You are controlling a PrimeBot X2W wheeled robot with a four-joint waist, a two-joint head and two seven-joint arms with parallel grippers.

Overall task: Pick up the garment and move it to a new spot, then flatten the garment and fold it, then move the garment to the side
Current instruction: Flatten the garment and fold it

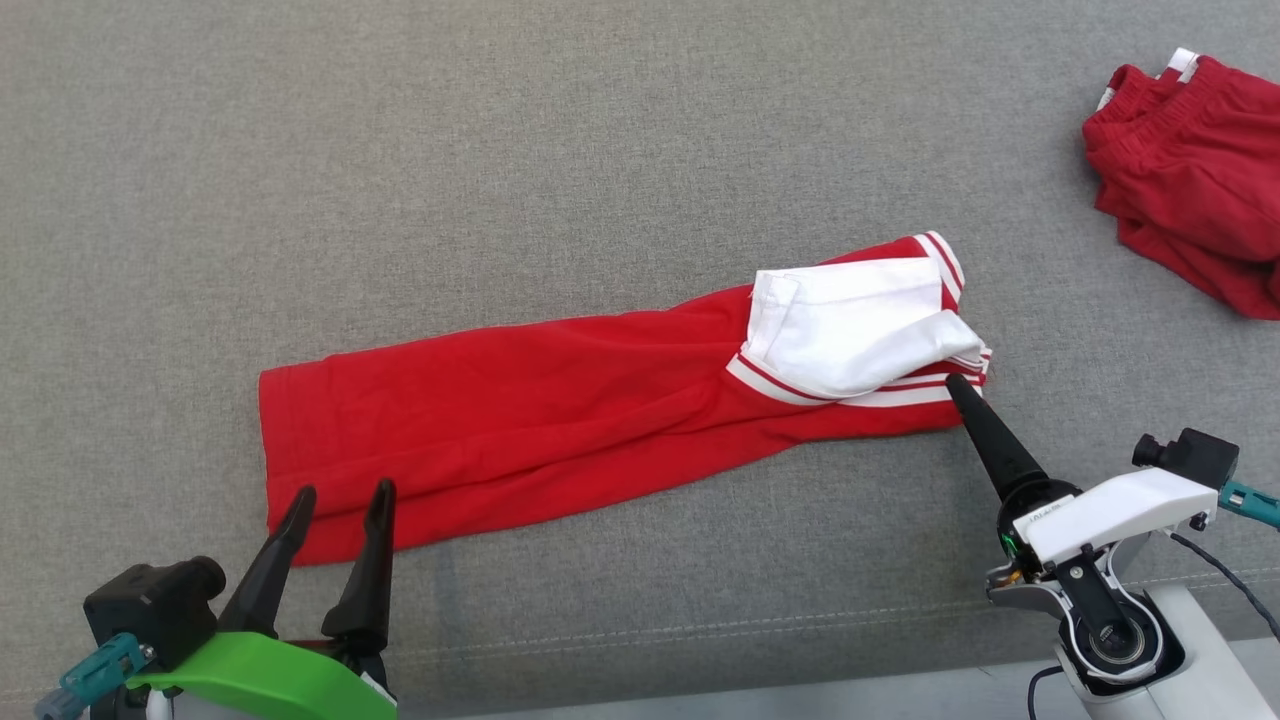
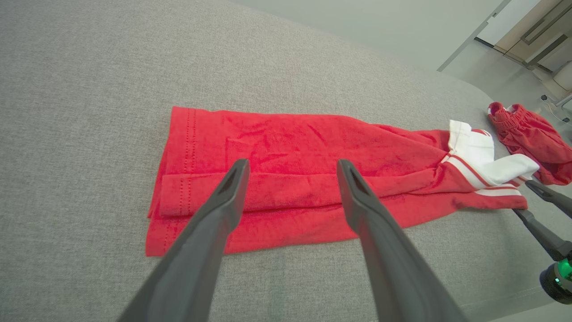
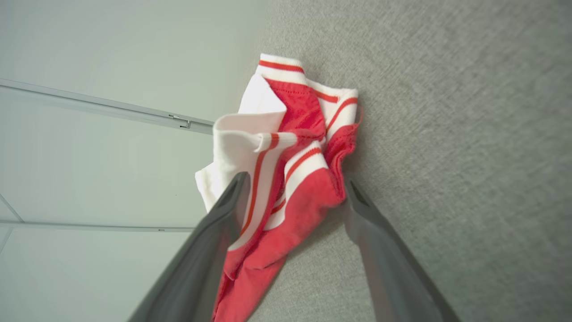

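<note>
A red garment (image 1: 520, 420) with white striped cuffs and a white panel lies folded into a long strip across the grey padded surface (image 1: 500, 150). Over its hemmed left end my left gripper (image 1: 342, 490) stands open; in the left wrist view its fingertips (image 2: 241, 170) hover above the red cloth (image 2: 290, 138). My right gripper (image 1: 955, 385) is at the white striped right end. In the right wrist view it (image 3: 297, 181) stands open, one finger on each side of the bunched striped cloth (image 3: 304, 112), which lies between the jaws.
A second crumpled red garment (image 1: 1190, 170) sits at the far right of the surface. The surface's front seam (image 1: 700, 625) runs close to both arms. Pale floor and a cabinet (image 2: 532, 31) lie beyond the far edge.
</note>
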